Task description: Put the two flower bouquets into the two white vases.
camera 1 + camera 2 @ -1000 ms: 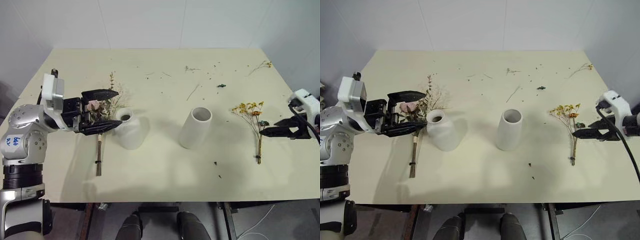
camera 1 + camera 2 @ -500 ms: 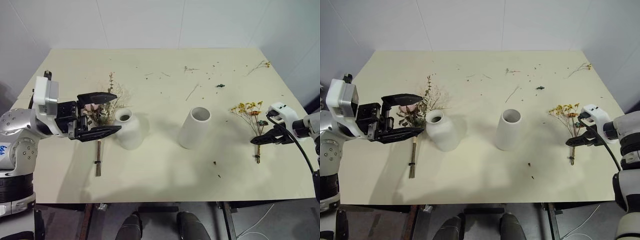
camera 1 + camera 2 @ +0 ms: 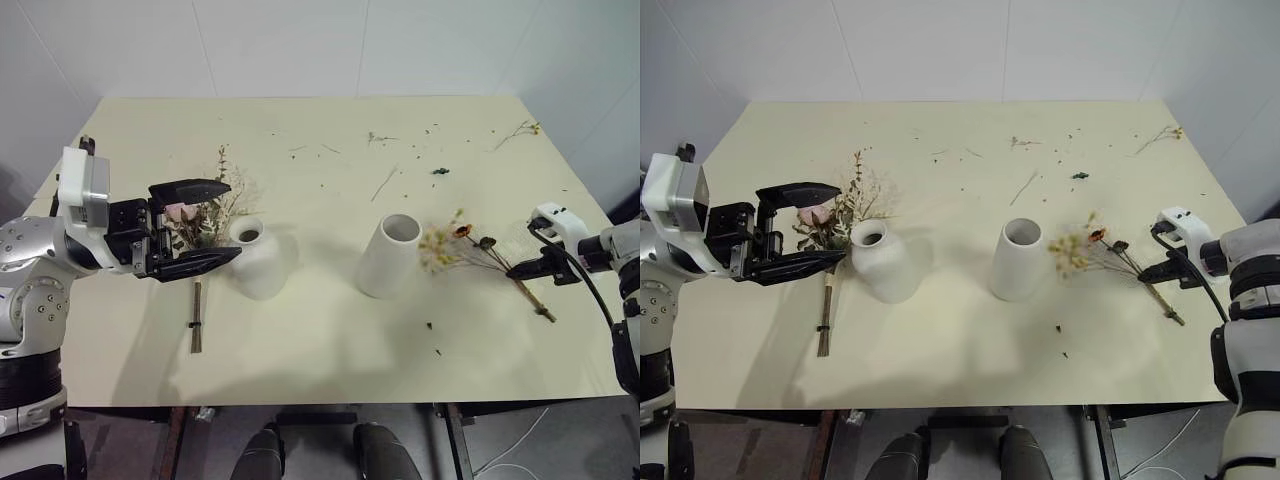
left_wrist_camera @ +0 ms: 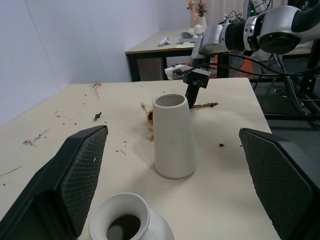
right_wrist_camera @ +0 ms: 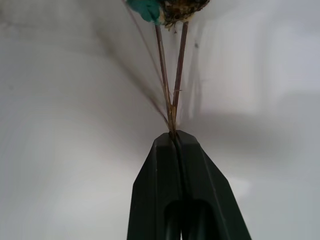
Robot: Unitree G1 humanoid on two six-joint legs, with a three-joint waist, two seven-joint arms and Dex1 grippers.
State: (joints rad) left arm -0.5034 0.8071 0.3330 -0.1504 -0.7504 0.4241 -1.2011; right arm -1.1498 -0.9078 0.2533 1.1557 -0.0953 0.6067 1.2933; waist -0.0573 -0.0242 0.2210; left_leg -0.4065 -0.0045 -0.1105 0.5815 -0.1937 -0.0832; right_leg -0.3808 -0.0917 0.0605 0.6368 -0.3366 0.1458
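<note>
Right wrist view looks straight down two black fingers (image 5: 176,150) pressed together on thin brown stems, and the blossoms are cut off at the frame's edge, so only a bit of green and a dark flower head can be made out. From the head views, the right gripper (image 3: 522,269) is clamped on the yellow bouquet (image 3: 470,248) partway along its stems. The flowers are a blur pointing toward the tall vase (image 3: 389,256), and the stem end sticks out toward the near right corner of the table (image 3: 320,340). Whether that end rests on the tabletop I cannot tell.

Over on the left, the left gripper (image 3: 198,224) hangs with its fingers spread wide apart, empty, in front of the rose bouquet (image 3: 205,215), hiding part of the pink blooms. That bouquet lies flat just beside the squat vase (image 3: 255,259), its tied stems running toward the near edge. The left wrist view cuts the squat vase off below its neck.

Both vases stand upright near the middle, well apart from each other, with bare table between them and a wide clear strip along the front edge. Plant crumbs (image 3: 385,160) dot the far half.
</note>
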